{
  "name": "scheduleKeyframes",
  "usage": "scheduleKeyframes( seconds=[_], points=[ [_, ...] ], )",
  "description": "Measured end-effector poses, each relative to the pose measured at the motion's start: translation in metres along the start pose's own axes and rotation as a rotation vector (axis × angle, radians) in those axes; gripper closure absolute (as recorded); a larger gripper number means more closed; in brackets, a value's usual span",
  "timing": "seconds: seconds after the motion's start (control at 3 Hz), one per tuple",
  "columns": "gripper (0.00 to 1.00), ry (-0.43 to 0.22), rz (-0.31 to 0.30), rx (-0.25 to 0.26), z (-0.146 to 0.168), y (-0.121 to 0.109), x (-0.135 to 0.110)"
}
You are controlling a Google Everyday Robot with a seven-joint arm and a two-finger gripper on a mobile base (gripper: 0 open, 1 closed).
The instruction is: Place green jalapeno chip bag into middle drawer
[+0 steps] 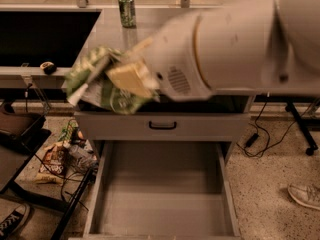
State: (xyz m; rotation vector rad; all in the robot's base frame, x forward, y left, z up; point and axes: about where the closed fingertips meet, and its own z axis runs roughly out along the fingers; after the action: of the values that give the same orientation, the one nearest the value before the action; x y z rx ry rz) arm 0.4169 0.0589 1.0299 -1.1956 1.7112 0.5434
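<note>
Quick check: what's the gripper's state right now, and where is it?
Gripper: shut on the green jalapeno chip bag, holding it in the air well above countertop height, left of centre, above the open middle drawer.

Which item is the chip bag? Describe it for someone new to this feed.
Start at the grey cabinet with its open middle drawer. Above its left corner, the tool grips a wrinkly green foil bag; unlike the green soda can behind, it's crumpled and airborne.
</note>
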Motion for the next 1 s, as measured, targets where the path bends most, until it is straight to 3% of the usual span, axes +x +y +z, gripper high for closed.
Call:
scheduleKeyframes(
  seconds=[0.33, 0.67, 1.0],
  points=[
    [1.00, 0.009, 0.169, 0.019, 0.005, 0.014, 0.073],
    [1.00, 0.087, 0.396, -0.026, 0.036, 0.031, 0.180],
    [1.00, 0.207, 0.522, -0.082, 0.071, 0.043, 0.271]
  ],
)
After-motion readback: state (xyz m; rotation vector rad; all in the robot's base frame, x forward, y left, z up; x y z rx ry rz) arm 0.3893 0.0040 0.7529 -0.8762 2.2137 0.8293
